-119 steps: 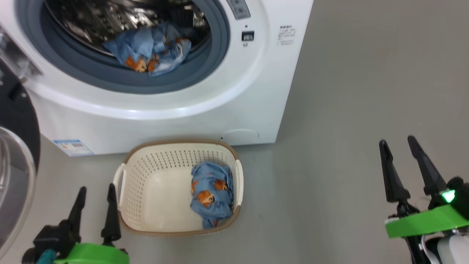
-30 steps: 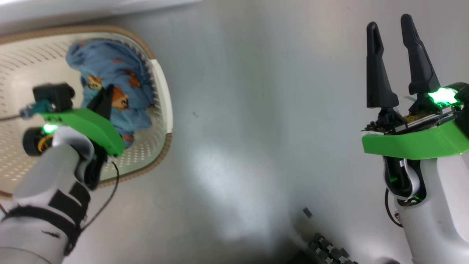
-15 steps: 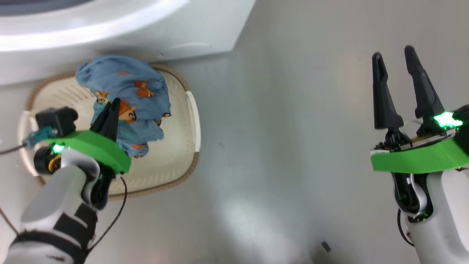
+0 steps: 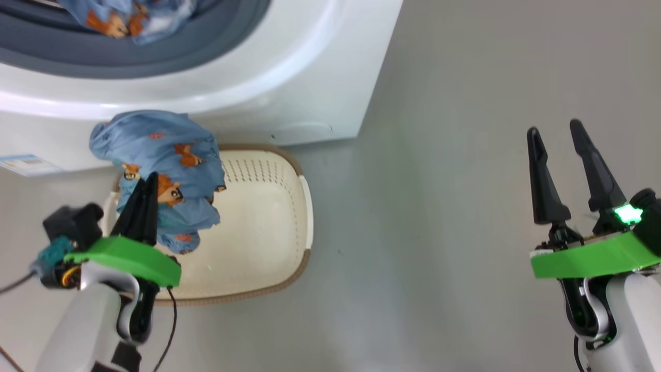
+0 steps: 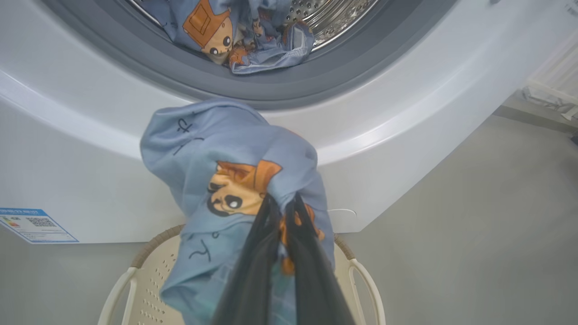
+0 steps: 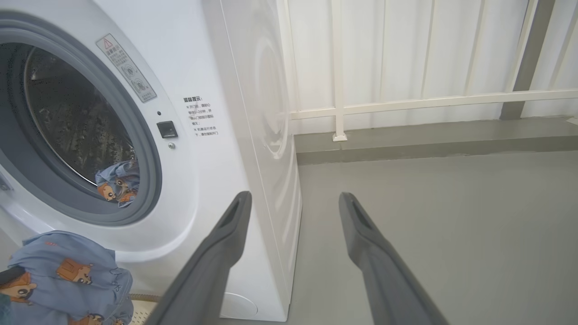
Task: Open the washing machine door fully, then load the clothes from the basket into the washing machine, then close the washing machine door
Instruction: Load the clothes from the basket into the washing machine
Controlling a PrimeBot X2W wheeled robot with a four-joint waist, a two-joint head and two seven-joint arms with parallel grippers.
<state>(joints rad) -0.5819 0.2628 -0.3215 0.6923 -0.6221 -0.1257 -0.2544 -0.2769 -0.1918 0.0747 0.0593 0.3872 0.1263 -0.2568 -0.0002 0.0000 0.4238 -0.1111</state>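
My left gripper (image 4: 150, 178) is shut on a light blue bundle of clothes (image 4: 160, 150) printed with orange animals, and holds it above the left part of the cream basket (image 4: 304, 206). In the left wrist view the held clothes (image 5: 226, 162) hang in front of the white washing machine (image 5: 406, 113), just below its grey gasket. A second bundle of clothes (image 5: 235, 31) lies in the steel drum. My right gripper (image 4: 555, 129) stands open over bare floor at the right, nothing between its fingers (image 6: 226, 234). The washing machine door is out of view.
The basket's bare bottom (image 4: 258, 222) shows beside the hanging bundle. A blue label (image 4: 23, 164) sits low on the machine's front. Grey floor (image 4: 439, 181) stretches to the right of the machine. A white railing and a low kerb (image 6: 406, 135) run behind it.
The camera has tilted up, bringing part of the machine's opening back into the head view. My left gripper has lifted the blue bundle out of the basket, up towards the machine's front. The right gripper stays open.
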